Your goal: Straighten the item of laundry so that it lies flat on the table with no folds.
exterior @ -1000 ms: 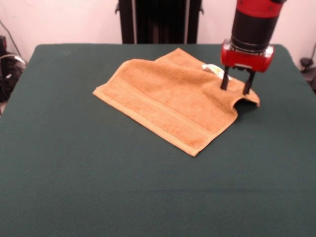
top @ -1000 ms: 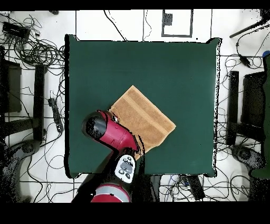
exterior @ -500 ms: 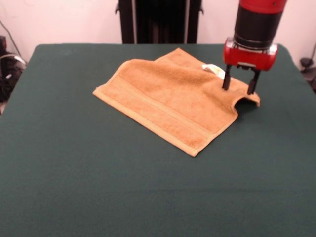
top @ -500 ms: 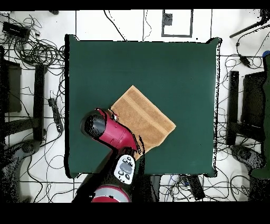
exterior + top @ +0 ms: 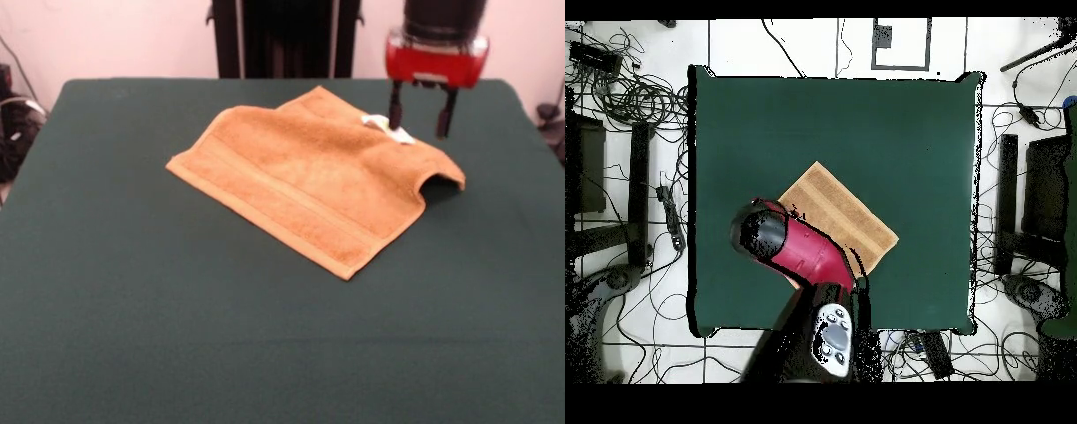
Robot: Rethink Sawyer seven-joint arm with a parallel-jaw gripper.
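Observation:
The orange-tan towel (image 5: 305,177) lies on the dark green table (image 5: 177,336), right of centre in the front view. Its right corner is humped up and a far corner is folded over; a small white tag (image 5: 386,126) shows near the far right edge. A woven border band runs along the near edge. My gripper (image 5: 418,113) hangs open and empty above the towel's far right part, clear of the cloth. In the overhead view the towel (image 5: 845,210) is partly hidden by the red arm (image 5: 800,250), which also hides the gripper.
The black pedestal (image 5: 284,37) stands behind the table's far edge. Cables and stands (image 5: 635,100) lie on the floor around the table in the overhead view.
My gripper has risen off the towel's right corner and moved a little to the left, open and empty. The towel has stayed as it was.

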